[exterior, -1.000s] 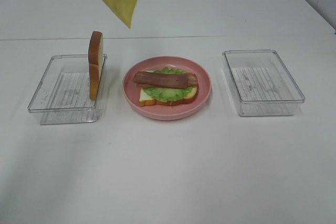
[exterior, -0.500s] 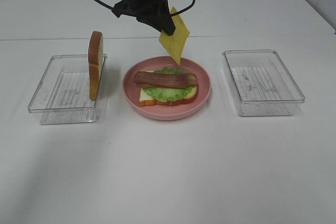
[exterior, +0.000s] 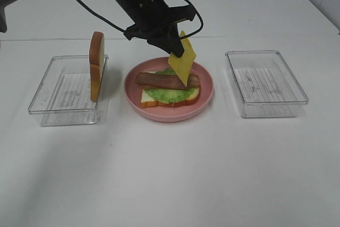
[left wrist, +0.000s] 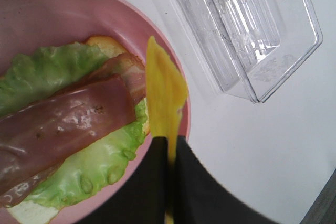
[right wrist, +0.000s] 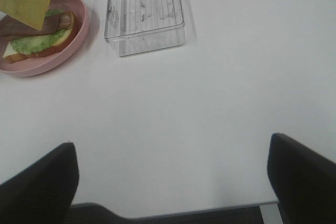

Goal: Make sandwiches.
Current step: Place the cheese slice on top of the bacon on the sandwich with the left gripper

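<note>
here, left pincer (exterior: 175, 51) grips one cheese square (exterior: 182, 66); two bread slices (exterior: 96, 72), two trays (exterior: 265, 83).

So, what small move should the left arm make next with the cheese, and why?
Probably lower a little more and tip the cheese slice flat, then open. The left gripper is shut on its upper corner, and the slice hangs on edge over the bacon and lettuce on the pink plate, so it is not lying on the stack yet.
</note>
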Controlling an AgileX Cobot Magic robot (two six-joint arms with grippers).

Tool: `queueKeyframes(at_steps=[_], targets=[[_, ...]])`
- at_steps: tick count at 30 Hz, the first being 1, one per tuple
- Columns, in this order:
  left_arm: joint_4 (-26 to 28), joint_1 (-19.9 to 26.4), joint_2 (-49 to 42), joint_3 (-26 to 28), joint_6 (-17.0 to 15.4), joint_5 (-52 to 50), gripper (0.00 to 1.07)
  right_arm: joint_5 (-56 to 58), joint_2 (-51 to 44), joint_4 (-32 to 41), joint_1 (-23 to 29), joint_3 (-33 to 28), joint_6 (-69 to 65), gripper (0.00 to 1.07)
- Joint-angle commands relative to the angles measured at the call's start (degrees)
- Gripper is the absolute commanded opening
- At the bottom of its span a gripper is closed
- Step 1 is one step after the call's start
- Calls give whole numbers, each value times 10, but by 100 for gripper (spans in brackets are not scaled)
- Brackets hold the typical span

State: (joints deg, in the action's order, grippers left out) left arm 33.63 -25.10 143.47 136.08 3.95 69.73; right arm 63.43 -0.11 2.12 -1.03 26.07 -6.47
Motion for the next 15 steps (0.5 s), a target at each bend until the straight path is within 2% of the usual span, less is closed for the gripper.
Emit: queueKeyframes(at_steps=[1, 9, 13, 15], targets=[[20, -5, 15, 2, 3, 53, 0, -6, -19, 0, -3, -2, 5, 93], [23, -5, 33, 2, 11, 51, 0, -6, -19, 0, -3, -2, 5, 93], [5, -5, 37, 2, 2, 49, 0, -6, -19, 0, -3, -2, 5, 93], [-28, -5, 37, 2, -8, 46, 0, -6, -19, 0, -3, -2, 5, 93]])
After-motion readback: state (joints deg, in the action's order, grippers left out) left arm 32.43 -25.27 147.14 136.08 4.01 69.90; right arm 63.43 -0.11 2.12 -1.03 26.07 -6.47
